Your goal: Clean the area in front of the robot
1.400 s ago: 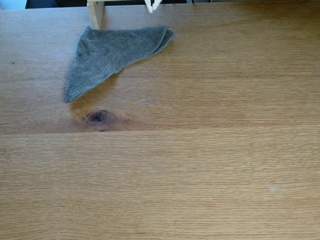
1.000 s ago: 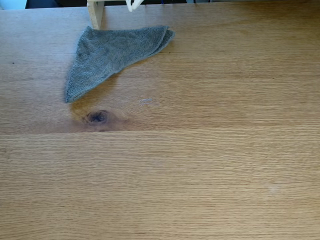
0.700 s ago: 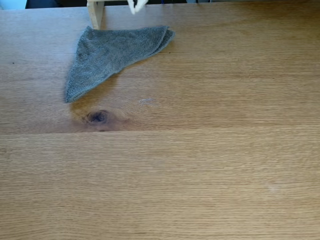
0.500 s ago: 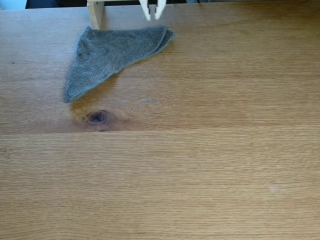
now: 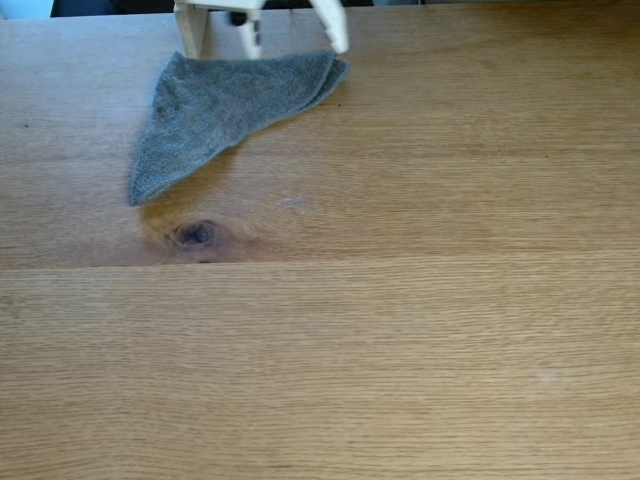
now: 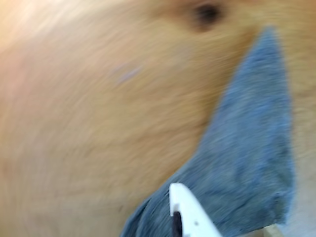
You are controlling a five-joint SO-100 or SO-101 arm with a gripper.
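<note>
The area is a light-brown oak tabletop [image 5: 400, 320] with a dark oval knot [image 5: 195, 234] and a small pale smudge [image 5: 292, 202]. A grey terry cloth [image 5: 225, 105], folded into a triangle, lies at the far left. At the top edge of the fixed view the robot's white gripper [image 5: 293, 38] stands open, its two fingers spread wide just over the cloth's far edge. The blurred wrist view shows one white finger [image 6: 190, 217] above the cloth [image 6: 252, 158], with the knot [image 6: 206, 12] and the smudge [image 6: 129, 74] beyond.
A pale wooden post [image 5: 190, 25] stands at the far edge, just left of the gripper and touching the cloth's corner. A faint pale mark [image 5: 545, 377] shows on the wood at the near right.
The gripper swung left and right along the far edge, then came lower into view. Its fingers have spread from nearly together to wide apart over the cloth. The cloth has not moved.
</note>
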